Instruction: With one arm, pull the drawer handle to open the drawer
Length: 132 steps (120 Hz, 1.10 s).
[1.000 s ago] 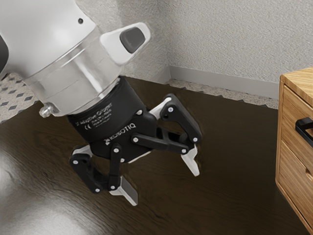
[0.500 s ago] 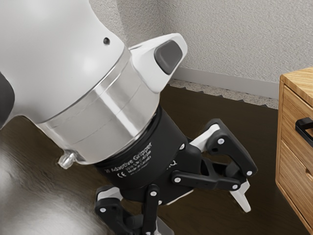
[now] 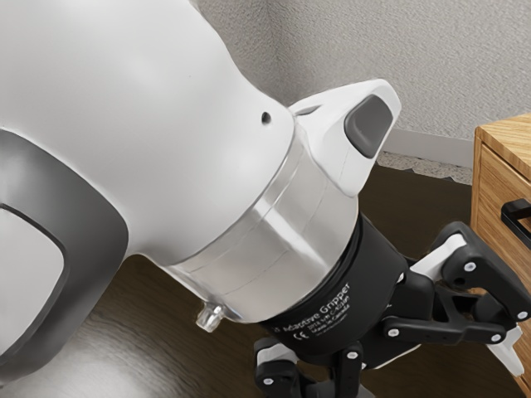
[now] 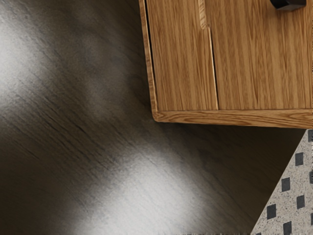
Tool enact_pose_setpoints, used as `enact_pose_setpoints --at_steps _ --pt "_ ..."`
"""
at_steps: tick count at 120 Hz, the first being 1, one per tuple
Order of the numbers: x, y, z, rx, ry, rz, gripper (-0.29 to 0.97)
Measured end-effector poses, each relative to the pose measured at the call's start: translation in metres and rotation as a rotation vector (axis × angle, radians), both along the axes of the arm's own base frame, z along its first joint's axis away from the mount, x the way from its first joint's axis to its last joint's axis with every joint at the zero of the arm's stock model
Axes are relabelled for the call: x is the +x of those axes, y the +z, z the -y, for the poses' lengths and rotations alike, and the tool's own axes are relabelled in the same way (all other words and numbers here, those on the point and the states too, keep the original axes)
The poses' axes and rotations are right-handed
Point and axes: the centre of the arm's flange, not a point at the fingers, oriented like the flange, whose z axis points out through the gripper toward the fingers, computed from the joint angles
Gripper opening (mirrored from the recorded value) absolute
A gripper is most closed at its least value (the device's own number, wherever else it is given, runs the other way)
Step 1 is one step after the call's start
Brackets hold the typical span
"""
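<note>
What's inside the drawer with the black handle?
Nothing inside shows. The drawer front appears shut flush in the wooden cabinet, so its wood face covers any contents. Only that face and the black handle are visible.

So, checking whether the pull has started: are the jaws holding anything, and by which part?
Nothing is held: the jaws stand open, short of the black drawer handle on the wooden cabinet.

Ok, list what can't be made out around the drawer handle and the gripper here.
- Drawer handle: its far end is cut off by the exterior view's right edge. In the wrist view, most of it lies past the picture's edge.
- Gripper: the lower finger has its tip cut off by the exterior view's bottom edge.
- Cabinet: its width runs past the right edge, and its lower front is partly behind the gripper.
</note>
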Motion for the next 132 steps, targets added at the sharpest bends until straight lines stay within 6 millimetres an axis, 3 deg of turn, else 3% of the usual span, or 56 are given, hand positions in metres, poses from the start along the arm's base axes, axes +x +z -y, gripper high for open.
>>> enact_pose_setpoints --at_steps 20,53,78,99,132 --pt "0.006 -0.003 0.003 -0.017 -0.005 0.018 0.65" --pt "0.056 -0.023 -0.016 -0.043 0.003 -0.039 0.65" --pt "0.064 -0.025 -0.016 -0.031 -0.006 -0.013 0.65" --pt "0.088 -0.032 -0.021 -0.047 -0.016 0.001 0.65" --pt "0.101 -0.041 -0.02 -0.032 -0.029 0.058 0.65"
